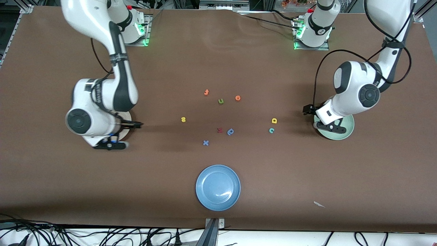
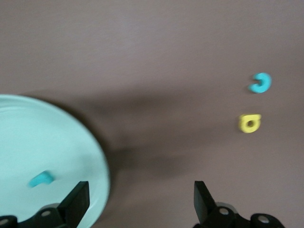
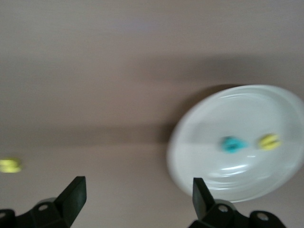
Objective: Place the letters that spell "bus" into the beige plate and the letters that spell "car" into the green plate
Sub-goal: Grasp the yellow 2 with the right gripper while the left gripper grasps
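Your left gripper (image 2: pixel 137 204) hangs open over the green plate's (image 1: pixel 344 133) edge; one teal letter (image 2: pixel 40 179) lies inside. Your right gripper (image 3: pixel 137 204) is open beside the beige plate (image 3: pixel 247 175), holding teal (image 3: pixel 232 144) and yellow (image 3: pixel 269 141) letters.
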### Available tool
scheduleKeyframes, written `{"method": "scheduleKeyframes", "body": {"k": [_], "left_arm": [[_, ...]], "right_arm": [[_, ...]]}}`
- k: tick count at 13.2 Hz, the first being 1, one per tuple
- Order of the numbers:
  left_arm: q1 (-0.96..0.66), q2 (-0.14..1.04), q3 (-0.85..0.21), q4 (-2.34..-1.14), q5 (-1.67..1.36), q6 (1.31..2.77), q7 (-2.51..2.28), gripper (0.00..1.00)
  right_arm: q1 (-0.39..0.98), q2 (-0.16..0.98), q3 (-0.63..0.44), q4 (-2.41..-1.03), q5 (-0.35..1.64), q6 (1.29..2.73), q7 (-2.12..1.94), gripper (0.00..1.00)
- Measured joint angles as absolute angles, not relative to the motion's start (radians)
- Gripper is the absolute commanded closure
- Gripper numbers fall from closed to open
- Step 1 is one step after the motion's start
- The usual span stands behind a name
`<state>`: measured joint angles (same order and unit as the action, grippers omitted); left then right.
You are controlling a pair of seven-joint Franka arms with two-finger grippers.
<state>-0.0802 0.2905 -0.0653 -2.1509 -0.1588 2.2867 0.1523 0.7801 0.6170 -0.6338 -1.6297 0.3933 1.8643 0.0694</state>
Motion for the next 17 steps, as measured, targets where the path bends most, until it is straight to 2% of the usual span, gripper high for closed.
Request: {"method": "scheduleKeyframes", "body": {"k": [4, 7, 9, 11, 12, 14, 17], "left_arm": [[-0.13, 0.34, -0.152, -2.153, -0.251, 2.426, 0.12, 0.05], [-0.18, 0.402, -0.159, -2.155, -0.252, 2.519, 0.097, 0.05], [-0.206, 0.435, -0.159, -2.155, -0.252, 2.548, 0.073, 0.09], [-0.217, 0.444, -0.159, -2.155, -0.252, 2.553, 0.061, 0.09], [-0.223, 0.444, -0.159, -2.155, -0.252, 2.553, 0.059, 0.09], [-0.231, 0.448, -0.159, -2.156, -0.252, 2.553, 0.053, 0.14], [-0.242, 0.466, -0.159, -2.156, -0.252, 2.562, 0.034, 0.14]], "right_arm": [[0.905, 0.646, -0.623, -1.633, 0.429, 1.946, 0.26, 0.08], [0.995, 0.695, -0.615, -1.637, 0.429, 2.035, 0.345, 0.08], [1.025, 0.726, -0.595, -1.657, 0.43, 2.103, 0.358, 0.09], [1.026, 0.743, -0.562, -1.679, 0.431, 2.154, 0.359, 0.14], [1.026, 0.752, -0.551, -1.686, 0.433, 2.164, 0.359, 0.19], [1.026, 0.763, -0.539, -1.69, 0.435, 2.174, 0.359, 0.23], [1.026, 0.772, -0.532, -1.69, 0.511, 2.176, 0.358, 0.3]]}}
